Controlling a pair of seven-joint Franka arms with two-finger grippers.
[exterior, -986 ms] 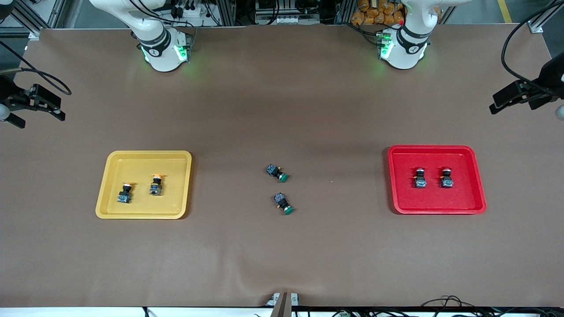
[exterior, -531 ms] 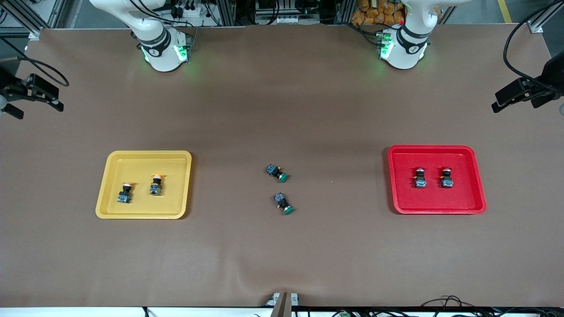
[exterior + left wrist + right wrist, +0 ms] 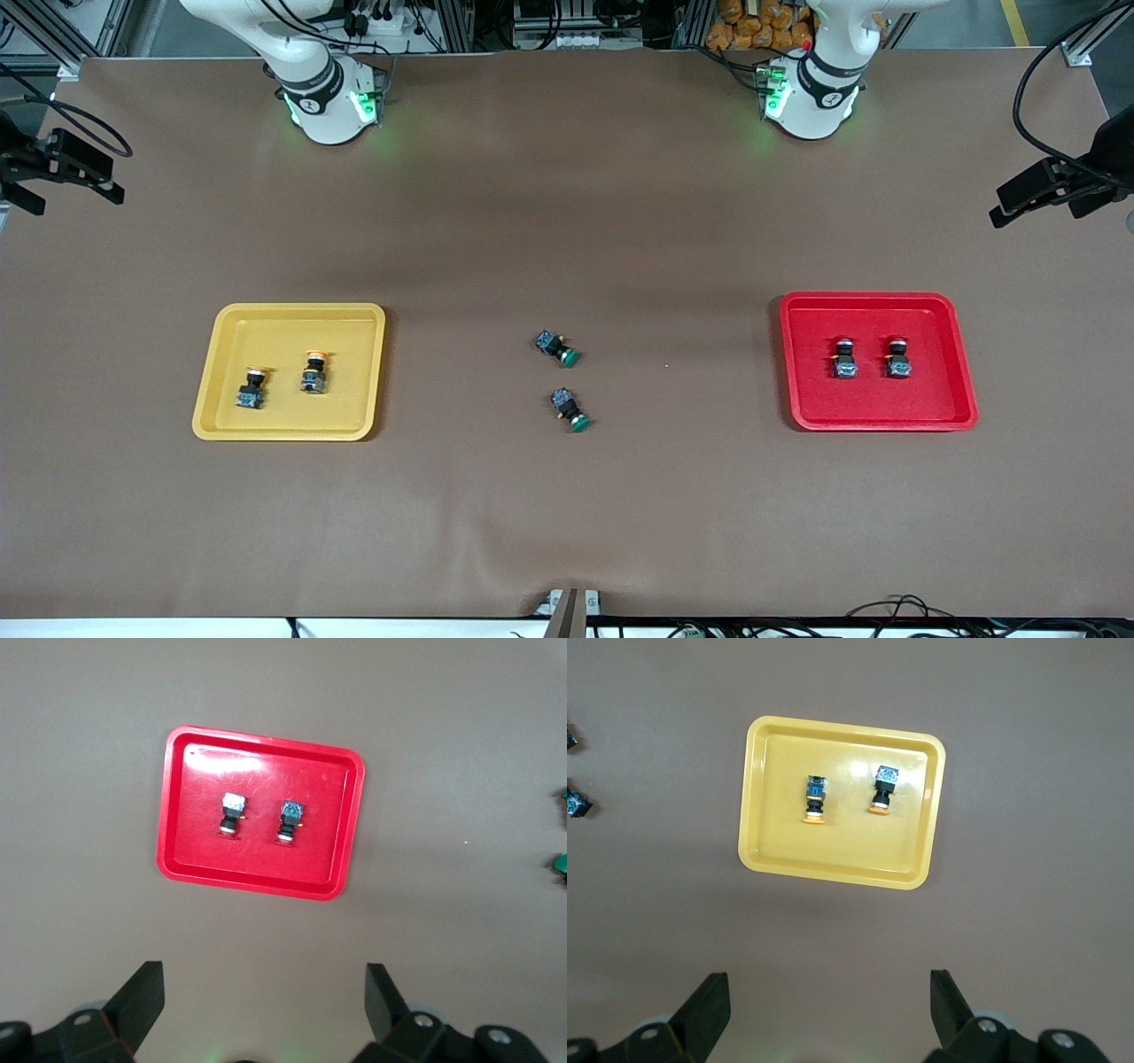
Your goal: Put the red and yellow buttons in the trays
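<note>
Both my left gripper and right gripper hang fingers wide, trays filled; only risk: grabbing green buttons by mistake.

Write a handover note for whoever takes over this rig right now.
Left gripper: jaws open, empty, up at the left arm's end of the table.
Right gripper: jaws open, empty, up at the right arm's end.
Shallow yellow plastic tray holds both yellow-capped push-button switches.
Shallow red plastic tray holds both red-capped switches.
Two green-capped switches lie on the brown table mid-way between the trays.
Done: all four sorted. Left: nothing apparent.
</note>
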